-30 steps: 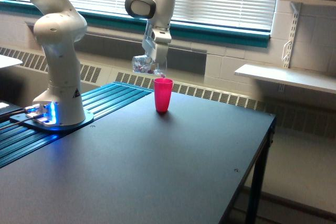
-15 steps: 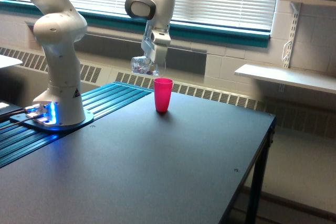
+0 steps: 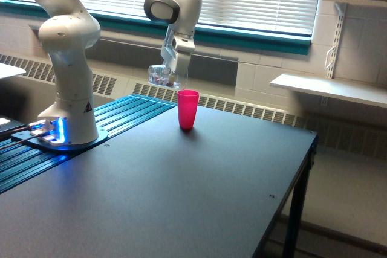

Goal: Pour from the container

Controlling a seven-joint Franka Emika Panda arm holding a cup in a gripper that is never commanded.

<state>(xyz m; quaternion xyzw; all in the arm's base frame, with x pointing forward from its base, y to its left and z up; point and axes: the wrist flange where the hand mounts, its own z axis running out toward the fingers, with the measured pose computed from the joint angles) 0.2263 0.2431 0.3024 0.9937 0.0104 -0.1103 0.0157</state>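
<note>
Since a second ago the clear handled plastic container (image 3: 161, 75), clamped in the white gripper (image 3: 171, 72), has held still at ten o'clock of the pink-red plastic tumbler (image 3: 188, 109). Pouring is still under way; after that, level and retreat.

My worktop (image 3: 199, 191) is a dark, matte slab with a thin black leg under its corner on the exterior view's right. One pink cup (image 3: 187, 109) stands upright on it near the far edge, its mouth open to the top. On the exterior view's left the surface gives way to a ribbed teal panel (image 3: 115, 125), and my white base (image 3: 65, 119) sits there on a dark round plate, blue light glowing at its foot. The wide near stretch is plain dark surface.
</note>
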